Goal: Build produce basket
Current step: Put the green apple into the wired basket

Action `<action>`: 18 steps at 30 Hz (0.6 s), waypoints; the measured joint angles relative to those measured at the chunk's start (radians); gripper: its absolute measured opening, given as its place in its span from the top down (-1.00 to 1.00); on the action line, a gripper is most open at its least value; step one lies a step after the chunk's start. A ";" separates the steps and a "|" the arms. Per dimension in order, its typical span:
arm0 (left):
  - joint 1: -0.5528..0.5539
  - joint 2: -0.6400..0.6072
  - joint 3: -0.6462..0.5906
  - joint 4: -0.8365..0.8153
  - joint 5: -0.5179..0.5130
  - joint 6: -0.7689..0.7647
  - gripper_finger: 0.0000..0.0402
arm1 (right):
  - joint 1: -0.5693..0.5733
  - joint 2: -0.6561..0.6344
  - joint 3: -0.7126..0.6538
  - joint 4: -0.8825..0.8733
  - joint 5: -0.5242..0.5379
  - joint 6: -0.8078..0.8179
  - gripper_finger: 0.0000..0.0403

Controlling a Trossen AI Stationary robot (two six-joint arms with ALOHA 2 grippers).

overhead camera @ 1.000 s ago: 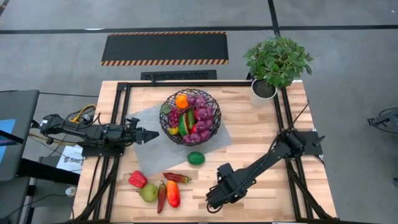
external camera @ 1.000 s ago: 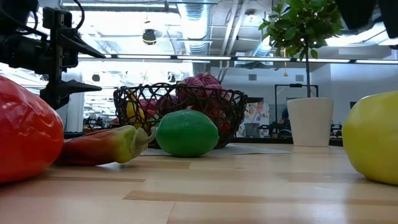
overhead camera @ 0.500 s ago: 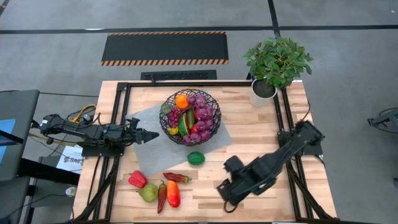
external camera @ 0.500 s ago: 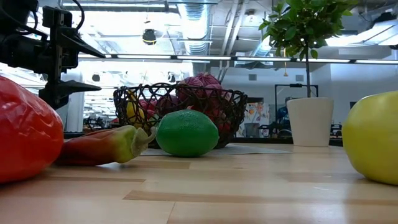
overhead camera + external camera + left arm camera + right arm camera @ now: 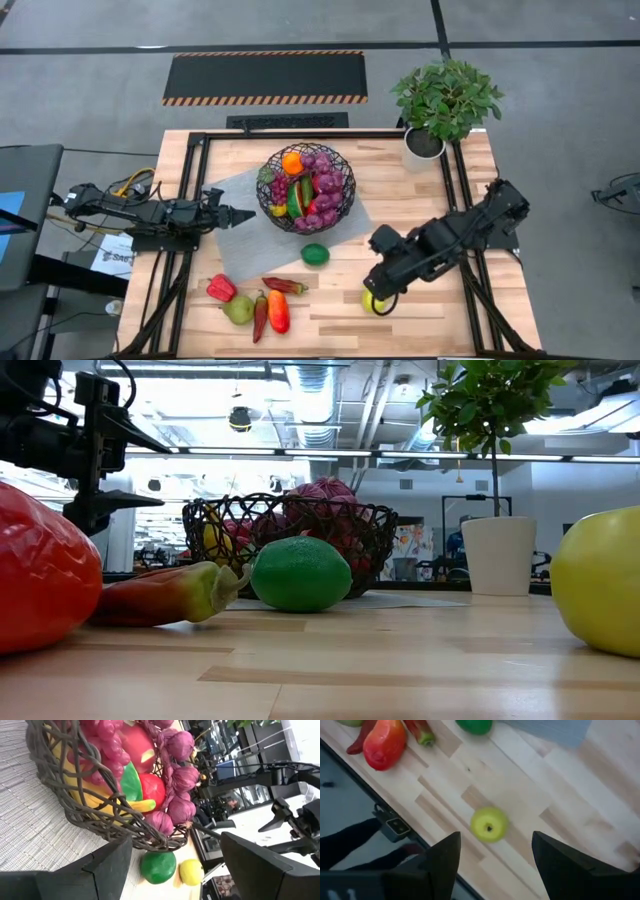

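The black wire basket [image 5: 305, 187] stands on a grey mat [image 5: 235, 245], filled with grapes, an orange, a banana and other produce. A lime [image 5: 315, 254] lies on the wood near the mat's near edge. A yellow-green apple [image 5: 373, 301] rests on the table by the near edge. My right gripper [image 5: 380, 290] hovers open above it, and the apple [image 5: 489, 824] shows between its fingers, untouched. My left gripper [image 5: 240, 215] waits open over the mat, left of the basket [image 5: 75, 795].
A red pepper [image 5: 222, 288], a pear [image 5: 238, 310], two chillies and an orange-red pepper [image 5: 278, 310] lie in a cluster at the near left. A potted plant [image 5: 447, 98] stands at the far right corner. Bare wood lies between the lime and the right arm.
My right gripper has drawn back from the near edge toward the table's right and far side and has risen. The yellow-green apple it had been covering now shows, and it still rests in the same spot on the table.
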 joint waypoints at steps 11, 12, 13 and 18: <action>0.000 0.000 0.000 0.001 -0.011 0.019 -0.44 | -0.061 0.004 -0.001 -0.001 -0.056 -0.195 -0.32; 0.000 0.000 0.000 0.001 -0.012 0.019 -0.44 | -0.060 0.002 -0.006 0.001 -0.059 -0.208 -0.32; 0.000 0.000 0.000 0.003 -0.013 0.019 -0.44 | -0.058 -0.007 -0.027 0.004 -0.068 -0.215 -0.32; 0.000 0.000 0.000 0.003 -0.013 0.019 -0.44 | -0.012 -0.108 -0.271 -0.002 -0.186 -0.134 -0.32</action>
